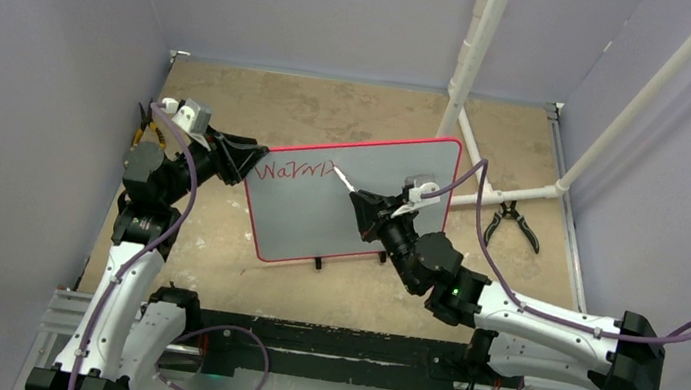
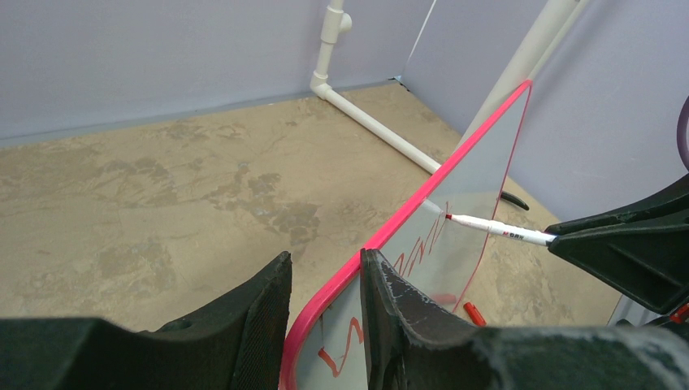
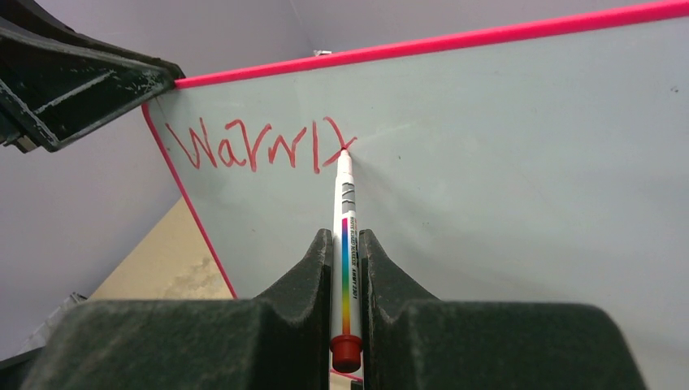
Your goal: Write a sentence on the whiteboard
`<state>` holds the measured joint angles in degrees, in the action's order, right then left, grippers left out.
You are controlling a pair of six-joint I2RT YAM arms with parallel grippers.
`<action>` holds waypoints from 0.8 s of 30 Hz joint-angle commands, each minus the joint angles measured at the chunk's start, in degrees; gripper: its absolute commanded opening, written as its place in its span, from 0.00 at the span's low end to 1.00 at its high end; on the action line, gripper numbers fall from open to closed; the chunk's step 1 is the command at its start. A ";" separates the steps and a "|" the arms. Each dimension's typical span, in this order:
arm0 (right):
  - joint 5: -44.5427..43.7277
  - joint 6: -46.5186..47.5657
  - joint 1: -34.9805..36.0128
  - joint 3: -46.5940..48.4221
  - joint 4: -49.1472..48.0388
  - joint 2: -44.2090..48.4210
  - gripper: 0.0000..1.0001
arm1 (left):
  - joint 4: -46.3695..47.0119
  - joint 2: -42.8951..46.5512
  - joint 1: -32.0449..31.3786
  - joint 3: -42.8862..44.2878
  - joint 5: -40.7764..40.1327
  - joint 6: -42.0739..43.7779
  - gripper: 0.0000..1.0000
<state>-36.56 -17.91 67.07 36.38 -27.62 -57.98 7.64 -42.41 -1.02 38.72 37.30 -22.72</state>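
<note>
Thin red lettering, "Warm" plus a crossed stroke, sits at the upper left of the smooth rectangular whiteboard with its rounded red rim. The board stands on a mottled tan table. The right gripper pinches a slim white marker with a rainbow stripe, its tip touching the last stroke. Only the left wrist view shows the left gripper clamped over the rim. The top view alone shows black pliers lying well apart.

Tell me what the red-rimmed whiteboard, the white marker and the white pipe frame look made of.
Red-rimmed whiteboard: likely glossy coated panel, faint sheen; rim probably plastic. White marker: smooth plastic barrel, printed label. White pipe frame: probably PVC, moulded joints.
</note>
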 commanded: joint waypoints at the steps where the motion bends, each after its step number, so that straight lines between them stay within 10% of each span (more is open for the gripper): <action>1: -0.71 -1.62 -0.27 -1.04 1.94 1.01 0.00 | 0.61 0.31 0.10 -0.31 1.42 1.09 0.34; 24: -1.94 -0.74 -0.27 0.96 7.00 5.11 0.00 | 0.34 -0.81 0.09 -0.39 1.16 1.27 0.35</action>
<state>-36.14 -20.43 67.07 34.39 -20.75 -55.07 8.19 -43.33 -1.02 38.70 37.28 -22.72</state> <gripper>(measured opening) 0.125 0.347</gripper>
